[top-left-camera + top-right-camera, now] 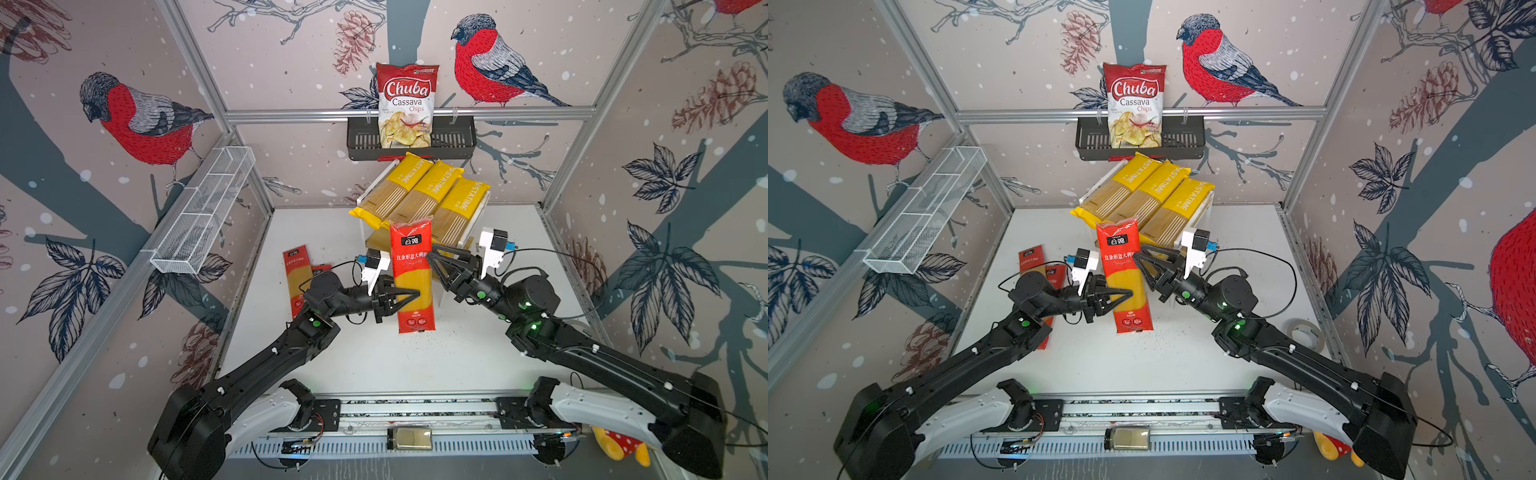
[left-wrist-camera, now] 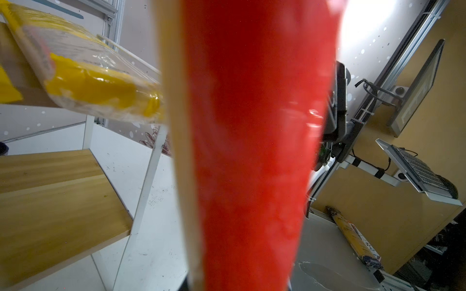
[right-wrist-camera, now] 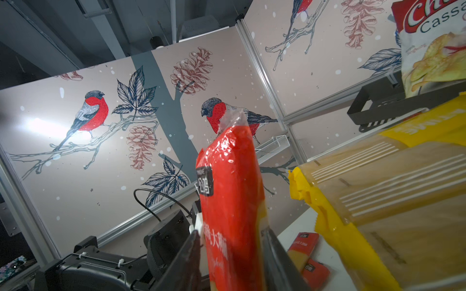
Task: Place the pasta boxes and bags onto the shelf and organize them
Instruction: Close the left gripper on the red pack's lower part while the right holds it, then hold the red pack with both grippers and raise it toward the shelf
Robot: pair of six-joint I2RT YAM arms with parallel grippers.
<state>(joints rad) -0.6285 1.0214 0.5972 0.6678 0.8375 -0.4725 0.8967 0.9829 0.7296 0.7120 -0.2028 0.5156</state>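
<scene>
My left tool grasps the red pack upright above the table, just in front of the shelf. My right tool stands released, jaws astride the pack. Three yellow bags fill the top tier, overhanging the lower board. Two other red packs lie partly hidden by my left arm.

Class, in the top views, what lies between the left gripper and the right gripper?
The upright red pasta pack lies between the left gripper and the right gripper; both top views show it.
</scene>
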